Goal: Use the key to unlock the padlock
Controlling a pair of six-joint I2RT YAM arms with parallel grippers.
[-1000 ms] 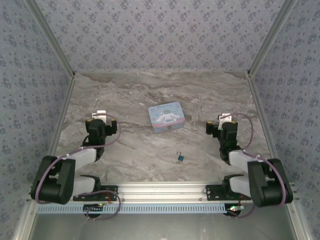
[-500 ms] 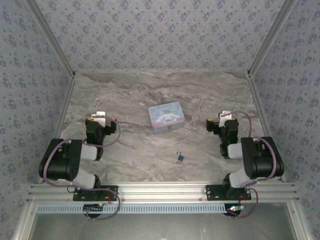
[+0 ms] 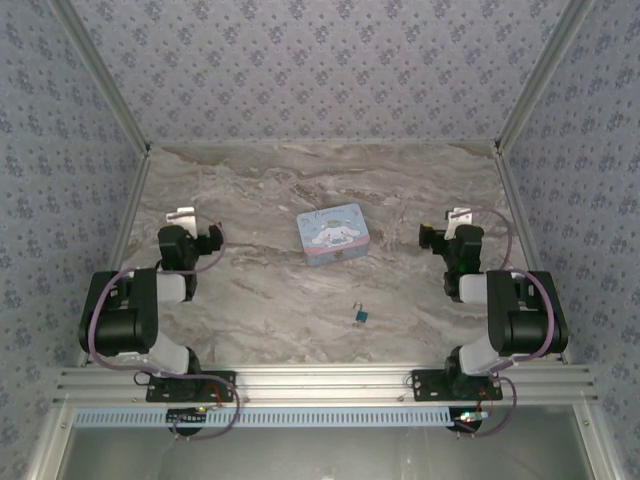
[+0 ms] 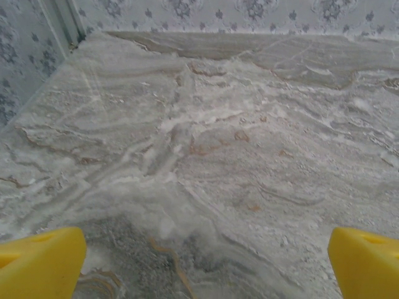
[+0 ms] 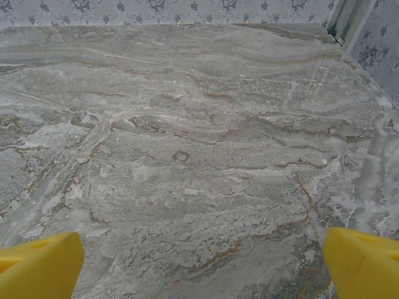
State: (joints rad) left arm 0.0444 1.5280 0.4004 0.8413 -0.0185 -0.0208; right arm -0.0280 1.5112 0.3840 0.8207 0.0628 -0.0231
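The padlock (image 3: 361, 317) is a tiny teal block lying on the marble table (image 3: 270, 300), near the front middle. A thin dark sliver (image 3: 355, 306) sticks out at its upper left; I cannot tell whether that is the shackle or the key. My left gripper (image 3: 183, 222) is far to the left of the lock, my right gripper (image 3: 456, 221) far to the right. In the left wrist view the left gripper (image 4: 206, 265) has its yellow fingertips (image 4: 40, 261) wide apart over bare marble. The right gripper (image 5: 201, 265) is likewise open, its fingertips (image 5: 361, 261) holding nothing.
A pastel-blue cartoon-printed tin (image 3: 334, 233) lies flat at the table's middle, behind the padlock. Patterned walls with metal corner posts (image 3: 520, 85) close off the left, right and back. An aluminium rail (image 3: 320, 382) runs along the front edge by the arm bases.
Both arms still reach out low over the table. The left gripper has shifted left and toward the back, the right gripper slightly right and back. Padlock and tin have not moved.
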